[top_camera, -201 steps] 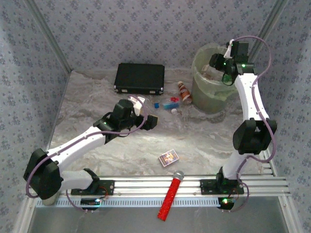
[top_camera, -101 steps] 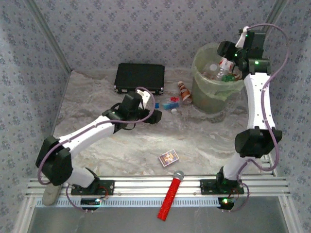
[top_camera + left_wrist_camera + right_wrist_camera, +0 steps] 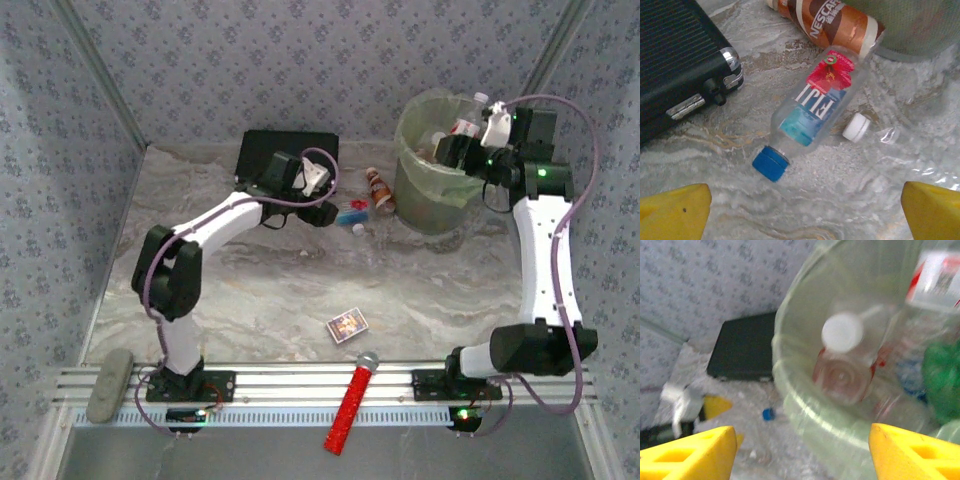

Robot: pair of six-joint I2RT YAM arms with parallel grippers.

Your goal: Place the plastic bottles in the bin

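A clear bottle (image 3: 815, 107) with a blue cap (image 3: 771, 162) and a blue label lies on the table, just ahead of my left gripper (image 3: 805, 215). That gripper is open, its yellow fingertips (image 3: 675, 212) wide apart and empty. Beyond the clear bottle lies an orange-brown bottle (image 3: 835, 22), and beside it a white-capped clear bottle (image 3: 856, 126). From above, my left gripper (image 3: 325, 212) sits by these bottles (image 3: 350, 215). My right gripper (image 3: 802, 452) hangs open over the bin (image 3: 805, 405). Inside the bin lie a white-capped clear bottle (image 3: 842, 365) and a green one (image 3: 942, 375). The top view shows the bin (image 3: 432, 190) under my right gripper (image 3: 447, 152).
A flat black case (image 3: 287, 158) lies at the back, close to the left of the loose bottles. A small patterned card box (image 3: 347, 324) and a red microphone (image 3: 352, 403) lie near the front rail. Patterned walls close in the table.
My left arm has stretched from mid-table to the bottles by the case. My right gripper has opened above the bin, and the clear bottle it carried now lies inside.
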